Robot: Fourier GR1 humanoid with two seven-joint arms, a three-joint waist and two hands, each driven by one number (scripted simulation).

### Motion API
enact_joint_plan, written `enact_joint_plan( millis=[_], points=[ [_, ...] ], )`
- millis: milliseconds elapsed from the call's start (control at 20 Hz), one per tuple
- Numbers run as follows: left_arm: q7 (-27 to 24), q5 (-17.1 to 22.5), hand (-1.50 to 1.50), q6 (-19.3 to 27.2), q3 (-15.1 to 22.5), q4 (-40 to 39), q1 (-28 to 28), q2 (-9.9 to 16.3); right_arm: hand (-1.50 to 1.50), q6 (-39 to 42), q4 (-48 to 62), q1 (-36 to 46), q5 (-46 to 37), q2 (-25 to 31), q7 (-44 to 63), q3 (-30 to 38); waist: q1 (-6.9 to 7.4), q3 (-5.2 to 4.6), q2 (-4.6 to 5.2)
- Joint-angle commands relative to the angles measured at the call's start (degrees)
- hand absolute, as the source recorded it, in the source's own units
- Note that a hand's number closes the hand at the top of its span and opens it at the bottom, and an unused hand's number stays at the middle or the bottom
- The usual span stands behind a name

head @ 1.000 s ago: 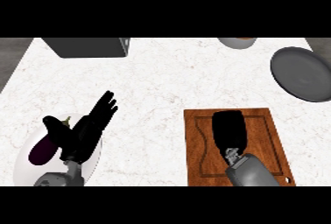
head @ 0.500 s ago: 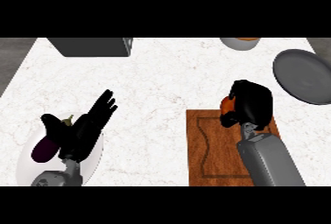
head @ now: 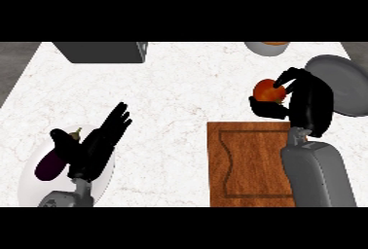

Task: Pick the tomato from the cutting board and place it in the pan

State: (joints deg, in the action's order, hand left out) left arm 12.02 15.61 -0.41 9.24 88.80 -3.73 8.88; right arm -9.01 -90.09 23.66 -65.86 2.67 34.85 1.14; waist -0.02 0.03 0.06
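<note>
Tomato (head: 268,90): red-orange, held above the counter just beyond the far edge of the cutting board, close to the pan's left rim, not yet over the pan.
Right hand (head: 305,99): fingers and thumb curled round the tomato; grey forearm runs back over the board's right side.
Cutting board (head: 248,165): brown wood, near right, nothing lying on it.
Pan (head: 345,87): grey, round, at the right edge, partly hidden by the right hand.
Left hand (head: 101,143): fingers spread straight, resting over the plate, near left.
Plate (head: 28,187): white, carrying a purple eggplant (head: 54,163).
Counter (head: 179,92): pale marble.
Far edge: dark grey box (head: 101,51) at left, a bowl (head: 267,47) at right.
</note>
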Motion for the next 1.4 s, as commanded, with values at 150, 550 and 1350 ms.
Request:
enact_joint_plan(
  millis=[150, 550, 1350],
  points=[
    [0.15, 0.04, 0.0, -0.85, -0.82, -0.2, -0.49, -0.84, 1.5, -9.57, 9.29, 0.13, 12.99, 3.74, -12.07, 10.62, 0.32, 0.0, 0.06],
    [-1.02, -2.87, 0.0, -0.64, 1.84, -0.47, 0.76, -2.75, 1.5, -20.21, 37.54, 11.77, 9.73, 13.51, -21.33, 17.16, 1.41, 0.04, 0.39],
    [1.68, -2.06, 0.0, -1.31, 0.47, -0.06, -2.95, -2.58, 1.5, -38.05, 66.79, 19.17, 20.73, 29.58, -42.97, 33.03, 3.8, 0.4, 1.78]
  ],
)
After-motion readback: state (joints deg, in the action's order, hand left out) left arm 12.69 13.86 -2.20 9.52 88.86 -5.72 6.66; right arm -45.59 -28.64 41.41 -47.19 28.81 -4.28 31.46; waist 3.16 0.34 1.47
